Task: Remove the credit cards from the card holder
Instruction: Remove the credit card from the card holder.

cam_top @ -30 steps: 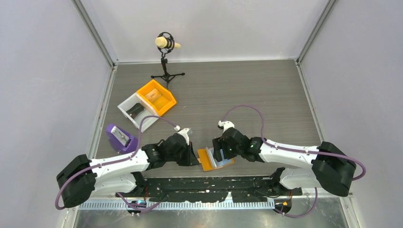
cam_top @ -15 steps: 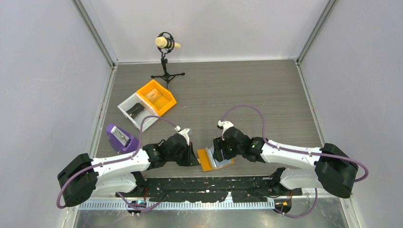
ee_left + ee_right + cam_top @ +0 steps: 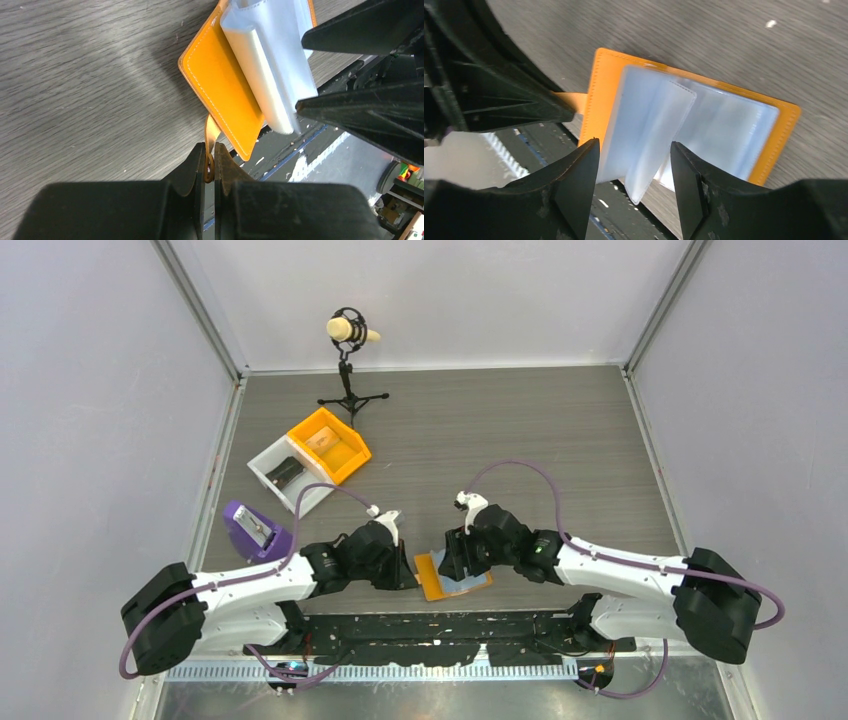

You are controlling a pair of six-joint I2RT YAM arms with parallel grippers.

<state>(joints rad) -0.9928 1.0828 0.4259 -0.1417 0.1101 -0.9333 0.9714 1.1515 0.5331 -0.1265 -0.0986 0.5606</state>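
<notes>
The card holder (image 3: 432, 578) lies open near the table's front edge, orange outside with pale blue-grey pocket panels (image 3: 724, 125). My left gripper (image 3: 408, 575) is shut on its thin orange strap (image 3: 212, 132) at the holder's left edge (image 3: 222, 85). My right gripper (image 3: 455, 558) is open just above the panels, one finger on each side of a raised pocket leaf (image 3: 659, 140). Its jaws (image 3: 634, 150) touch nothing. No dark credit card shows in the pockets. A dark flat thing (image 3: 287, 471) lies in the white bin.
An orange bin (image 3: 330, 443) and a white bin (image 3: 268, 462) stand at the back left. A purple block (image 3: 255, 530) sits behind my left arm. A microphone stand (image 3: 350, 340) is at the back. The black rail (image 3: 450, 625) runs along the front edge.
My right gripper has shifted a little to the left over the holder, covering more of the panels. The left gripper has stayed on the strap.
</notes>
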